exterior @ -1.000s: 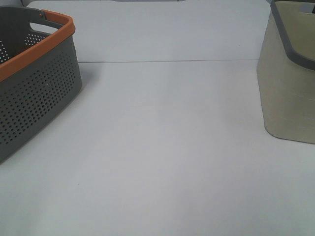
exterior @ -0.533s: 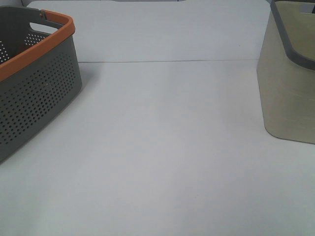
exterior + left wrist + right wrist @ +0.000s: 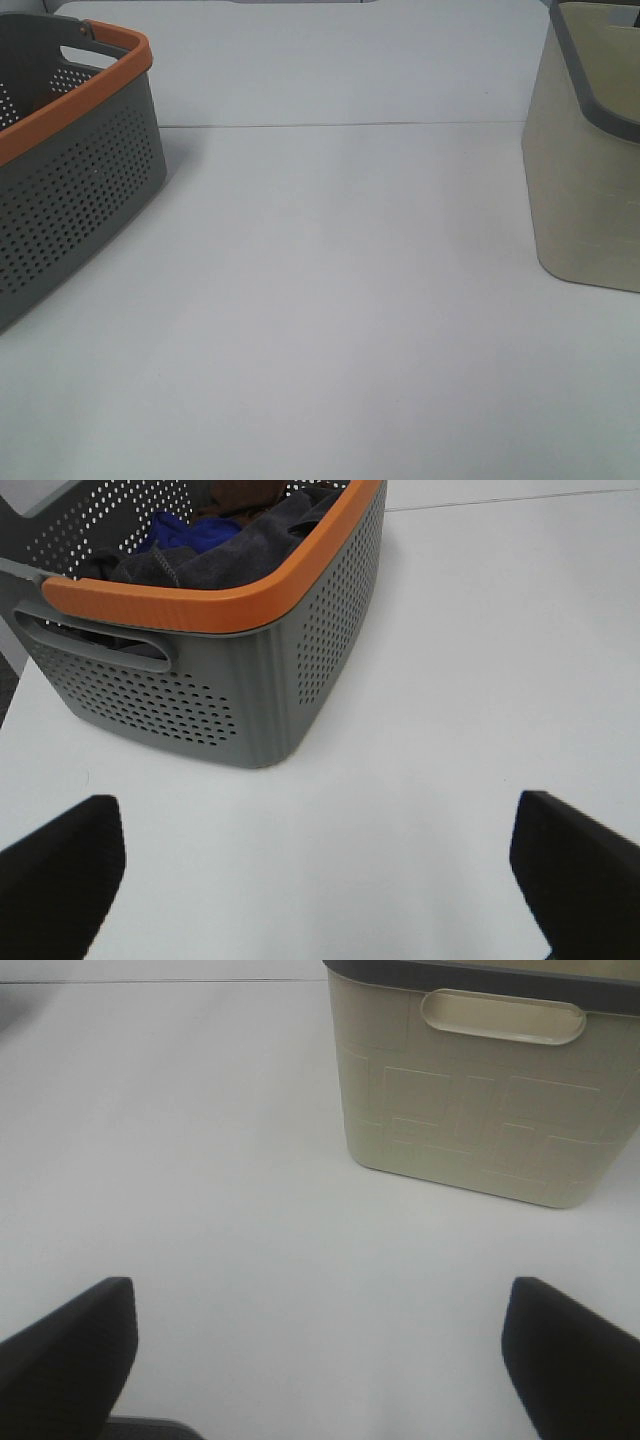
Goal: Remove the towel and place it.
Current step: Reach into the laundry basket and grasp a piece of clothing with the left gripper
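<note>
The towel (image 3: 245, 550), a dark charcoal cloth, lies bunched inside the grey perforated basket with the orange rim (image 3: 215, 610), beside a blue cloth (image 3: 185, 528) and a brown one (image 3: 245, 492). In the high view the basket (image 3: 70, 190) stands at the left edge and its contents are hidden. My left gripper (image 3: 320, 865) is open and empty over the table, a short way in front of the basket. My right gripper (image 3: 320, 1350) is open and empty over the table, in front of the beige basket (image 3: 470, 1100). Neither gripper shows in the high view.
The beige basket with a dark grey rim (image 3: 590, 170) stands at the right edge of the white table (image 3: 340, 300). A seam (image 3: 340, 124) runs across the table behind the two baskets.
</note>
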Robot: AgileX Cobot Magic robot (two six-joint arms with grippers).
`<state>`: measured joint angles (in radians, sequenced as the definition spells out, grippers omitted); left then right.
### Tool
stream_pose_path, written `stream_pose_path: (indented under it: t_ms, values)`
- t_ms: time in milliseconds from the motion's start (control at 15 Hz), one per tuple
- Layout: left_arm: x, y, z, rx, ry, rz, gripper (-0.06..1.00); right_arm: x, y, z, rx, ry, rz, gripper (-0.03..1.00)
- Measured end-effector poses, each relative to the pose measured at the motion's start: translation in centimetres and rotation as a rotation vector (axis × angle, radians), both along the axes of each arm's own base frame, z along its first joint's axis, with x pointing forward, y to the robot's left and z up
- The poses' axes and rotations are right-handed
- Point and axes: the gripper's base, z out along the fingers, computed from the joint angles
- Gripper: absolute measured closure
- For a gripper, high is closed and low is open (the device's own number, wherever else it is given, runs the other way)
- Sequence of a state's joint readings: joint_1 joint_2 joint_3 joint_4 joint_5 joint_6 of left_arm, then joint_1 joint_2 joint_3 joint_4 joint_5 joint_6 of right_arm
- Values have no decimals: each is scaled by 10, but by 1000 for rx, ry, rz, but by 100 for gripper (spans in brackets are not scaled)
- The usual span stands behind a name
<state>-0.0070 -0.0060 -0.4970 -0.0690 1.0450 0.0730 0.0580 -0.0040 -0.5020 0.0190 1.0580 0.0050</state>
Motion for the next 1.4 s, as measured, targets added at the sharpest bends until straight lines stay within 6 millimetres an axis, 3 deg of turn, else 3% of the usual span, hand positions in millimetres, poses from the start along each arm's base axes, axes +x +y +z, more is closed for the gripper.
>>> stream_pose_path:
  t_ms: [1400]
  values:
    - [0,0,0,0,0,0,-5,0,0,0,0,0,0,1]
